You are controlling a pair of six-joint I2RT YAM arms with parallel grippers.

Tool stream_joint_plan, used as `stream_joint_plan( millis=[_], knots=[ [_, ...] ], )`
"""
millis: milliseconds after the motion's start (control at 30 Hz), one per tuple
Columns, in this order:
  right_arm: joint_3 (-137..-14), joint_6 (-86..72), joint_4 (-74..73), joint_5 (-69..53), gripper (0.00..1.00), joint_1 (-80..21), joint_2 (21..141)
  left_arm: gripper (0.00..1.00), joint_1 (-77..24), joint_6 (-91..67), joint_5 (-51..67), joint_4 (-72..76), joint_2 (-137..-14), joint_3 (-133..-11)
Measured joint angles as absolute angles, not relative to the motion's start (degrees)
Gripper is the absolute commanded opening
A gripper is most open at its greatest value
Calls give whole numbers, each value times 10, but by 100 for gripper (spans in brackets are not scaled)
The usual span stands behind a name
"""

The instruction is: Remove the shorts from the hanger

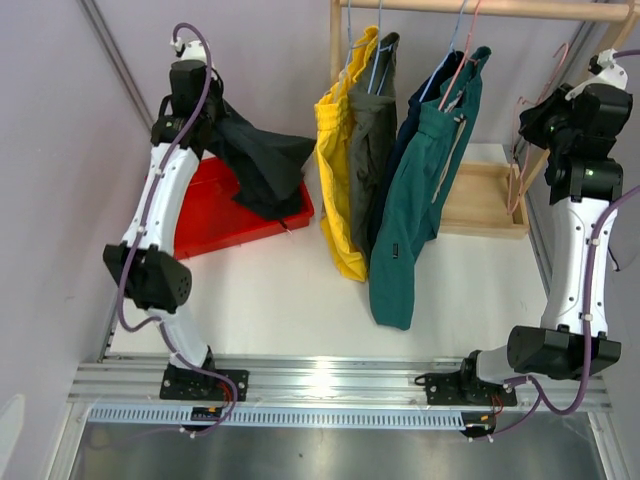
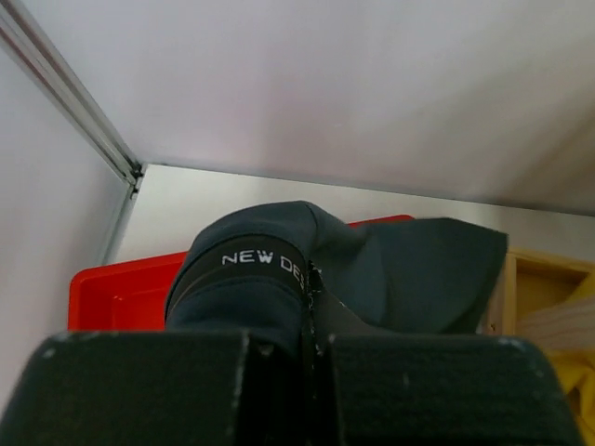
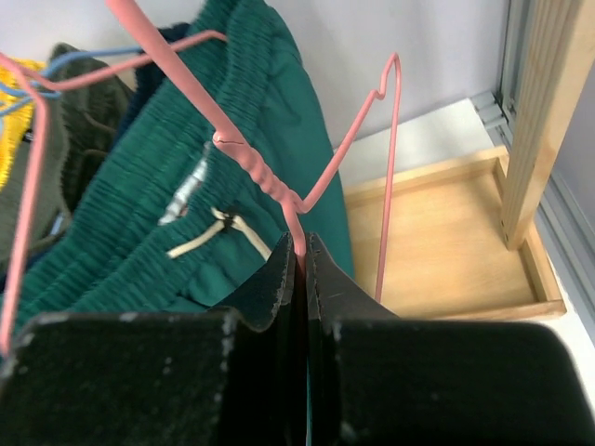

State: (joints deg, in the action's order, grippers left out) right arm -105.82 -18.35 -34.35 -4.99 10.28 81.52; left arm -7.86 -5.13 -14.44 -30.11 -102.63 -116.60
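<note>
Black soft fabric shorts (image 1: 265,160) are held left of the wooden rail (image 1: 500,8), pinched in the closed left gripper (image 2: 314,316) above a red plastic tray (image 1: 215,225). Yellow shorts (image 1: 338,150), olive-grey shorts (image 1: 372,140), navy shorts (image 1: 420,110) and teal green shorts (image 1: 425,190) are hung from the rail. A pink wire hanger (image 3: 251,153) is clamped in the right gripper (image 3: 302,269) near the rail's right end.

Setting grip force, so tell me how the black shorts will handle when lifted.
Likely floppy: the black shorts sag in folds from the left gripper. Probably light, as one pinch holds them up. Smooth fabric might slip.
</note>
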Motion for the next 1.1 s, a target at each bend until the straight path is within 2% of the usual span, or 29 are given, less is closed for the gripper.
stream_joint_plan(
  millis=[133, 200, 233, 267, 300, 433, 1100],
  knots=[
    [-1030, -183, -331, -57, 0, 111, 810, 1, -67, -72, -133, -290, -1076, -1174],
    [-1021, -183, -322, -59, 0, 114, 808, 43, -66, -82, -128, -273, -1072, -1135],
    [-1020, -184, -319, -61, 0, 115, 808, 59, -66, -89, -126, -264, -1061, -1106],
    [-1020, -184, -316, -62, 0, 117, 808, 93, -66, -95, -122, -252, -1048, -1070],
    [-1020, -184, -312, -64, 0, 119, 808, 99, -66, -97, -120, -246, -1035, -1040],
    [-1027, -190, -297, -70, 0, 127, 811, 100, -69, -120, -119, -245, -1001, -958],
    [-1314, -211, -276, -63, 0, 134, 1014, 100, -100, -136, -113, -189, -920, -903]
  ],
)
